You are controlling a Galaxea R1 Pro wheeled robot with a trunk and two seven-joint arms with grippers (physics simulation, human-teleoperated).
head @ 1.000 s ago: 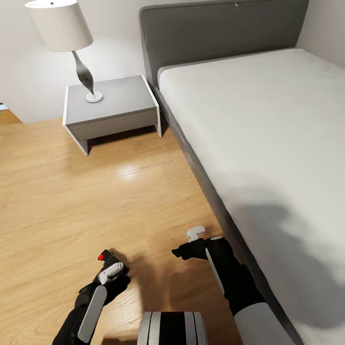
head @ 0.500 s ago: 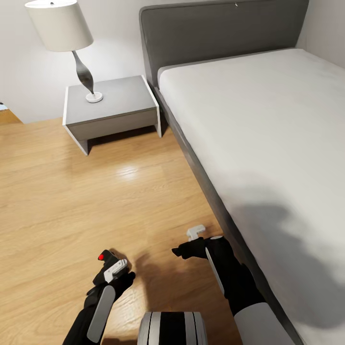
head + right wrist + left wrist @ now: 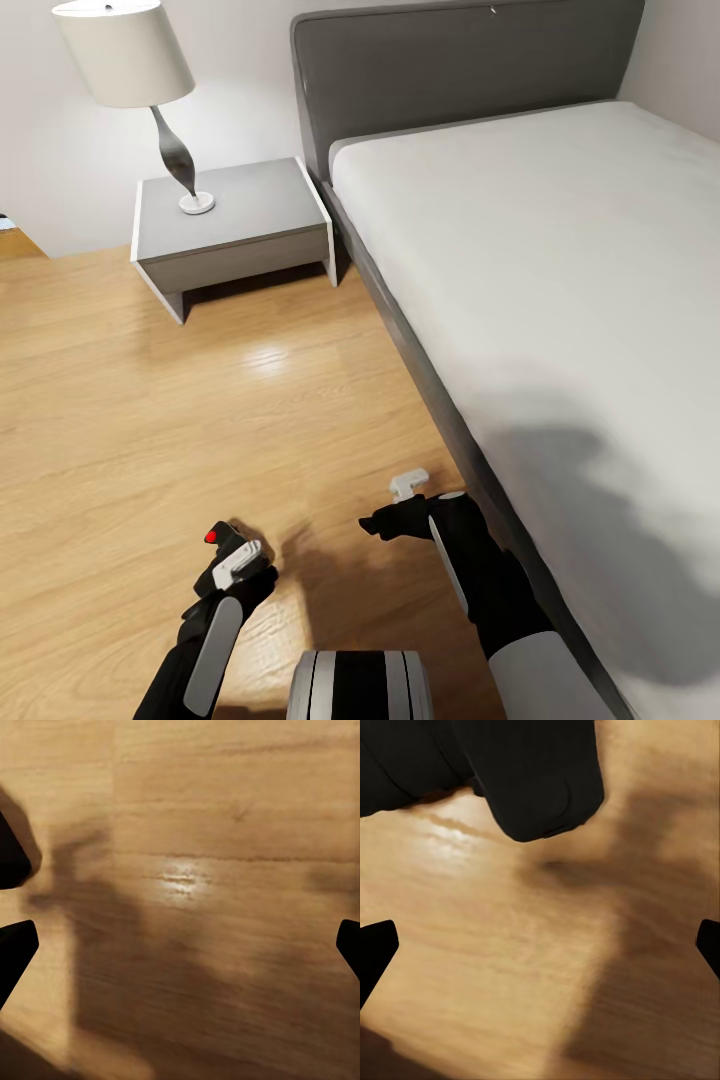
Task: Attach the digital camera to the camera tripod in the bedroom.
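head view: the bed (image 3: pixel 560 300) takes the right half of the frame, a nightstand (image 3: pixel 232 225) with a lamp (image 3: pixel 135 80) sits at upper left, and wood floor (image 3: pixel 150 420) covers the rest. at the bottom left the left gripper (image 3: pixel 232 552) is low over the floor with a small black thing with a red spot at its tip, probably the camera (image 3: pixel 222 538). the right gripper (image 3: pixel 385 524) is at bottom centre, just beside the bed frame; i cannot tell its finger gap here. no tripod is in sight.

left wrist view: a dark boxy mass (image 3: pixel 521 772) fills the upper part, and the two fingertips (image 3: pixel 375 952) sit at opposite edges, so the fingers look wide; whether they truly hold the camera i cannot tell.

right wrist view: bare floor, fingertips (image 3: pixel 16 941) far apart, fingers wide and empty.

to do this well, i judge the robot should turn away from the bed to find the tripod, keep the left arm steady and level, and confirm the hold before moving.
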